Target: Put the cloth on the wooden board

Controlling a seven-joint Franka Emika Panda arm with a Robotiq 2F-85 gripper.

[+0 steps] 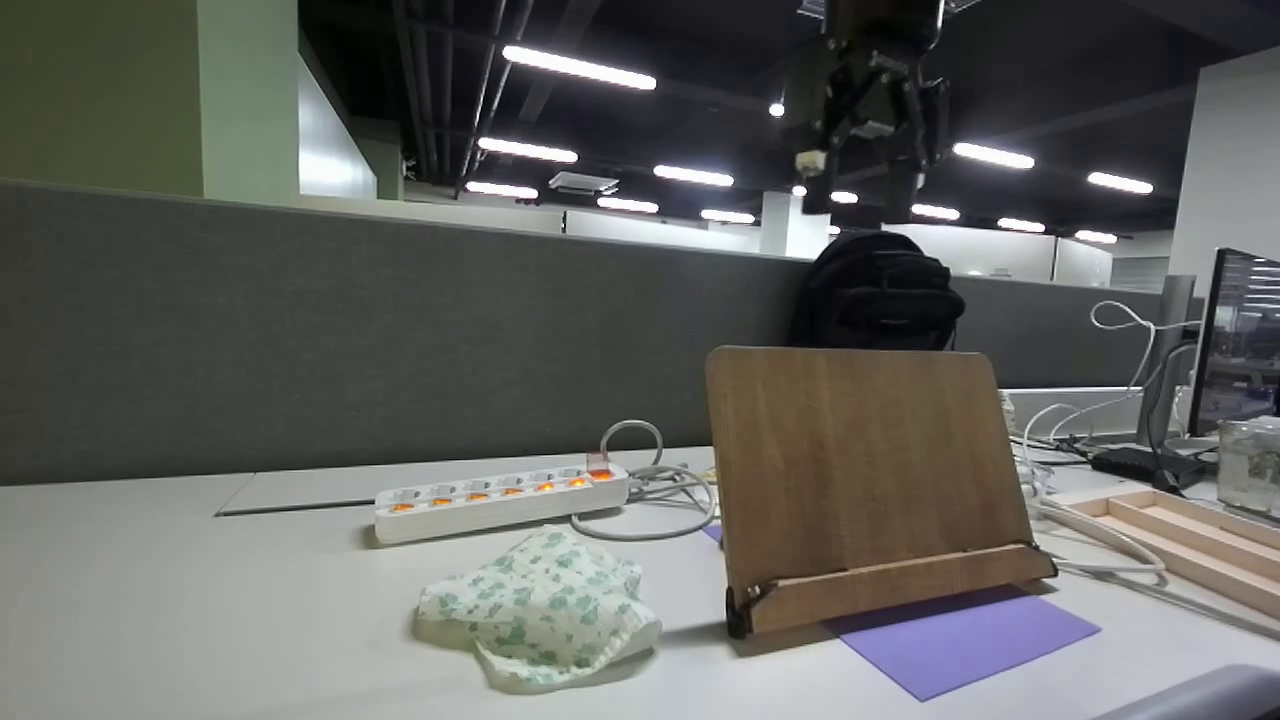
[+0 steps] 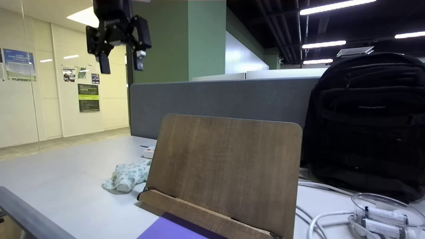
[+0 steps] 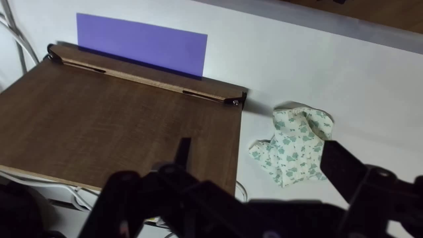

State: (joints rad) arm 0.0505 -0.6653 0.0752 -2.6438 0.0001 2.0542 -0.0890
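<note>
Green-patterned cloth (image 1: 545, 605) lies on the table (image 1: 250, 600) beside the wooden board (image 1: 870, 460)

We find the cloth crumpled, just to the left of the board as we face its front, and apart from it. The board leans back on the table, with a narrow ledge (image 1: 900, 590) along its lower edge. A purple sheet (image 1: 965, 640) lies partly beneath that ledge and reaches out in front of the board.

We see the gripper (image 2: 121, 64) well above the board's top edge, its jaws spread apart and holding nothing. In the wrist view, one of its fingers (image 3: 342, 168) overlaps the cloth's edge, while the other shows against the board's face.

Left of the board, and farther back than the cloth, we make out a white power strip (image 1: 500, 508) with orange switches. Behind the board we see a black backpack (image 1: 880, 300) and a gray partition (image 1: 400, 340). Over to the board's right, in an exterior view, we note a shallow wooden tray (image 1: 1190, 540) and, farther back, a monitor (image 1: 1240, 350). Bright ceiling lights (image 1: 580, 67) shine high above the board.
</note>
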